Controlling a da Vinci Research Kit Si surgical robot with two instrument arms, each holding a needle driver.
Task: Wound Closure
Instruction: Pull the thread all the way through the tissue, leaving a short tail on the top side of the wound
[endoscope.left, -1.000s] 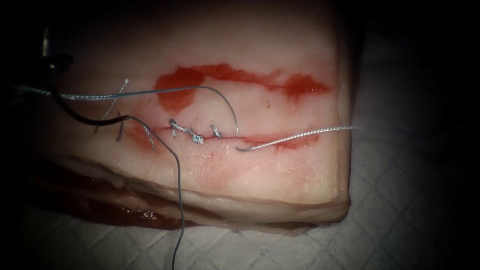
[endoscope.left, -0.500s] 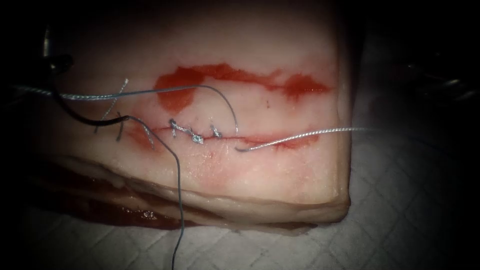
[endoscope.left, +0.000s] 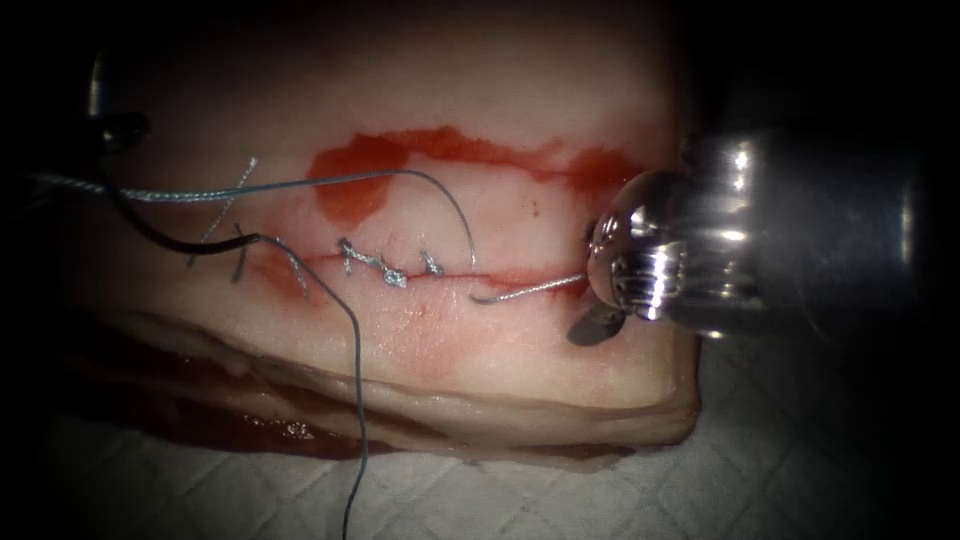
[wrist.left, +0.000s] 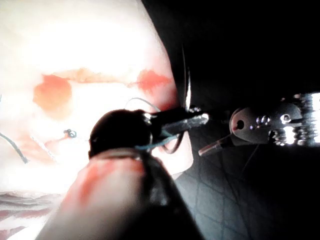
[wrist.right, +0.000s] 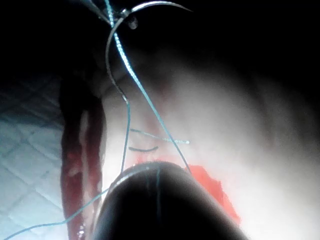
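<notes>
The left tool (wrist.left: 194, 120), at the far left of the endoscope view, is clamped on the needle (endoscope.left: 165, 238), gripping its curve well away from the thread end. The needle lies out of the tissue (endoscope.left: 520, 370), over the left end of the cut (endoscope.left: 500, 275). Its long axis runs left to right, the arc sags toward the near edge, and its thread end points right, toward the stitches (endoscope.left: 385, 265). From there the thread (endoscope.left: 357, 400) drops off the tissue's front. The right tool (endoscope.left: 600, 318) sits at the right end of the cut, at the end of a second strand (endoscope.left: 530, 290). Whether it grips that strand cannot be told.
</notes>
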